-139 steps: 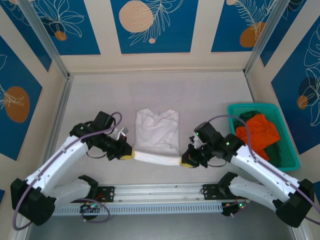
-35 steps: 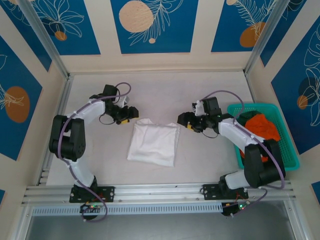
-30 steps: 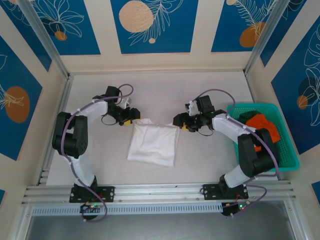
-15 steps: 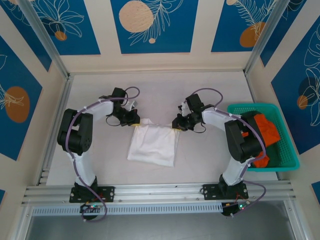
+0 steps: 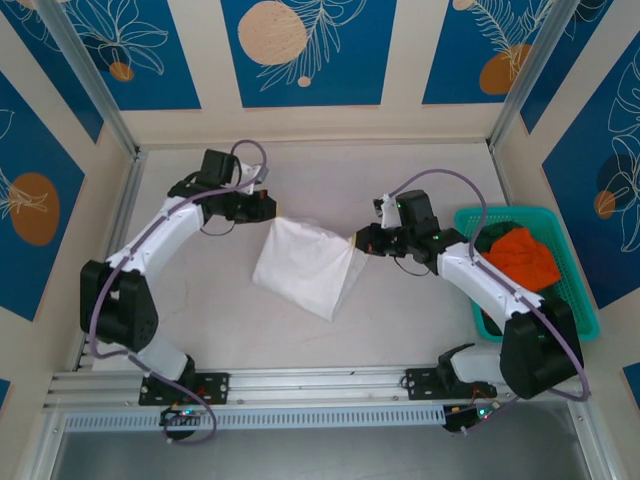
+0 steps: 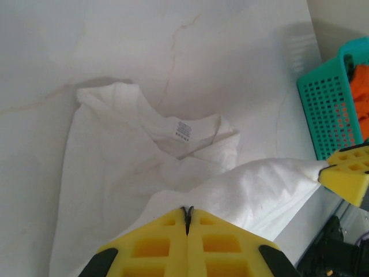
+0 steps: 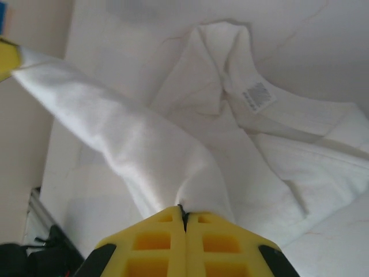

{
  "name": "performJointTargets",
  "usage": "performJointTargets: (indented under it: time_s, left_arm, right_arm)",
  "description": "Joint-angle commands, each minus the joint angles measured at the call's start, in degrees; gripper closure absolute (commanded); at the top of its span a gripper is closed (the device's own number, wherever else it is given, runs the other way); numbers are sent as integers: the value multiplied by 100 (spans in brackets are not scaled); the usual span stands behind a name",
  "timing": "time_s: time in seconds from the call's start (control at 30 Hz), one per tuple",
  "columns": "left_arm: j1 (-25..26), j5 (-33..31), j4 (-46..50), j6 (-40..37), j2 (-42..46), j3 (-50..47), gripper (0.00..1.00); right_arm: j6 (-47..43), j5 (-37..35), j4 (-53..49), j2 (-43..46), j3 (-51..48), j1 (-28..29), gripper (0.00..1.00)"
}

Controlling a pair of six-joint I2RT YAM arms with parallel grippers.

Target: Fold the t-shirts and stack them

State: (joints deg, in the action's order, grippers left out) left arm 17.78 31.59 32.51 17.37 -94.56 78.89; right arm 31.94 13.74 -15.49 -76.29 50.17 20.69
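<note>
Left tool (image 6: 187,213): pads pressed together, white cloth pinched between them. Right tool (image 7: 183,212): same, clamped on the same cloth. In the overhead view I've got the left tool (image 5: 263,208) left of center and the right tool (image 5: 362,243) right of center, a little lower.

The white shirt (image 5: 305,265) is strung between them. The held edge runs left to right across the frame and sags a bit. The rest drops toward the lower middle and comes to a point there. The long axis of the held edge is the line between the two tools, so neither arm is nearer; each has one end. In the left wrist view the white shirt (image 6: 132,167) shows its collar and label flat on the bench, beyond the raised fold. The right wrist view has the white shirt (image 7: 277,156) with the collar in the upper middle.

My read: fold in progress, stacking not started. Both tools need to travel together or the edge goes slack and skews.

The bench (image 5: 400,180) is pale, bare above the shirt. The teal basket (image 5: 520,213) sits at right with the orange shirt (image 5: 520,255) and something dark green (image 5: 483,240) in it, well apart from the fold.
</note>
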Motion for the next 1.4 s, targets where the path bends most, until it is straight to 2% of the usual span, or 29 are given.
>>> performJointTargets:
  time_s: [0.0,0.07,0.13,0.17,0.2,0.27,0.33,0.37,0.47,0.57,0.7,0.83,0.9,0.97,1.0,1.1,1.2,1.3,1.37]
  left_arm:
    - [40,47,252,15,-1471,901,93]
    - [49,17,351,260,-2278,1589,83]
    - [68,-371,711,475,-3034,2493,73]
    - [76,-591,890,615,-3353,2971,60]
    - [76,-816,1078,775,-3638,3408,45]
    - [85,-899,1344,955,-3985,4092,36]
    - [134,-1181,1501,981,-3972,4415,25]
    - [153,-1312,1598,910,-3898,4511,24]
    - [165,-1730,1820,737,-3459,4375,23]
    - [261,-1871,1636,617,-2712,3599,23]
    - [647,-1321,868,506,-1880,2196,27]
    - [1138,-505,769,430,-2113,1707,32]
    - [1446,-509,948,262,-2395,1750,34]
    - [1694,-669,1035,169,-2642,1750,34]
    - [1803,-726,1075,178,-2732,1744,34]
    - [2054,-819,1168,161,-2982,1690,34]
    - [2241,-778,1107,84,-2998,1404,33]
    - [2335,-580,1011,1,-2875,1067,33]
    - [2365,-444,964,-124,-2680,845,32]
  right_arm:
    - [233,-553,-666,-1339,775,-257,100]
    - [338,-809,-1492,-2298,1579,-331,100]
    - [682,-1141,-2235,-3088,2249,-379,100]
    - [896,-1276,-2459,-3349,2482,-396,100]
    - [1101,-1368,-2604,-3544,2644,-393,100]
    - [1312,-1341,-2798,-3811,2898,-406,100]
    - [1534,-1559,-2948,-3764,2932,-398,100]
    - [1645,-1690,-2931,-3642,2848,-382,100]
    - [1793,-1948,-2664,-3103,2435,-408,100]
    - [1855,-2043,-2182,-2440,1862,-390,100]
    - [1926,-1982,-1740,-1886,1242,-381,100]
    - [2059,-2112,-2006,-1934,1042,-355,100]
    - [2169,-2219,-2266,-1956,1038,-347,89]
    - [2317,-2441,-2422,-1775,956,-306,67]
    - [2409,-2553,-2475,-1648,898,-294,61]
    - [2617,-2710,-2567,-1165,836,-257,55]
    - [2798,-2527,-2305,-658,692,-149,55]
    - [3002,-1691,-1333,-360,287,-83,69]
    - [3178,-1282,-982,-422,132,-19,74]
